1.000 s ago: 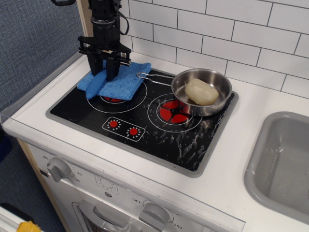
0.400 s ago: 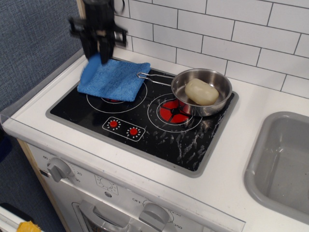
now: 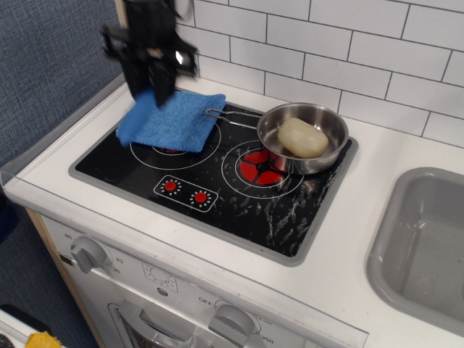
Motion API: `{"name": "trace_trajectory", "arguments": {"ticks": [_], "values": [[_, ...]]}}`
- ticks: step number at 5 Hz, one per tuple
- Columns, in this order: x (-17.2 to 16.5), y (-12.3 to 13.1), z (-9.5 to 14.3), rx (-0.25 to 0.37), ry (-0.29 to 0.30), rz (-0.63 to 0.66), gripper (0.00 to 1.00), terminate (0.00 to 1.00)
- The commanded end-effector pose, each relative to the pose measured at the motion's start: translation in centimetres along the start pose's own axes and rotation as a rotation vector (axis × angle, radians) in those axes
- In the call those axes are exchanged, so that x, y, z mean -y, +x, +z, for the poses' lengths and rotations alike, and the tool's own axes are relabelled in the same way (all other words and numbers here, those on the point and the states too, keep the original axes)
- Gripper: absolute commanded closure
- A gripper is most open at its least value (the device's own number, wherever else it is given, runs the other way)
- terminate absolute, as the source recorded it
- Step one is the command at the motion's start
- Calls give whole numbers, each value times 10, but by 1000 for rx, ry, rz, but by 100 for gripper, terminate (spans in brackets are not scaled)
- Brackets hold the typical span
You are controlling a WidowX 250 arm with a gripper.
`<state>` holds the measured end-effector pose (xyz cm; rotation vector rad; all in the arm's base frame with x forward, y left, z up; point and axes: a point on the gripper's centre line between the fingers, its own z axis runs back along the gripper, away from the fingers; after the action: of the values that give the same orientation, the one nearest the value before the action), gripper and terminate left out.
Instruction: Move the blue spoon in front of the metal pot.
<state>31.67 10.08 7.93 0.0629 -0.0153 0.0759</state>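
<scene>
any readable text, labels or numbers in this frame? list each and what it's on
"360": beside the lower knob on the oven front, partly cut off at the frame edge.
"20": faint, right of the left knob; uncertain.
Other dial markings there: too small to read.
Hob: only ring and dot symbols, no words.
Pot, cloth, tiles: no text.

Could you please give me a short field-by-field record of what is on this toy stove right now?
claw: blurred, raised over the folded blue cloth's back left corner; open or shut unclear
blue spoon: not clearly visible
folded blue cloth: on the left burner
shiny round metal pot: on the right burner, wire handle pointing left
pot contents: pale oval lump
grey sink basin: at the right
</scene>
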Motion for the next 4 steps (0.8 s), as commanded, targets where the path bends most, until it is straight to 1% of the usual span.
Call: {"name": "trace_trajectory", "arguments": {"ticks": [1, 3, 4], "values": [[51, -29, -9, -2, -17, -111, 100, 0], [82, -37, -24, -19, 26, -139, 100, 0], [97, -43, -35, -40, 37, -109, 100, 0]]}}
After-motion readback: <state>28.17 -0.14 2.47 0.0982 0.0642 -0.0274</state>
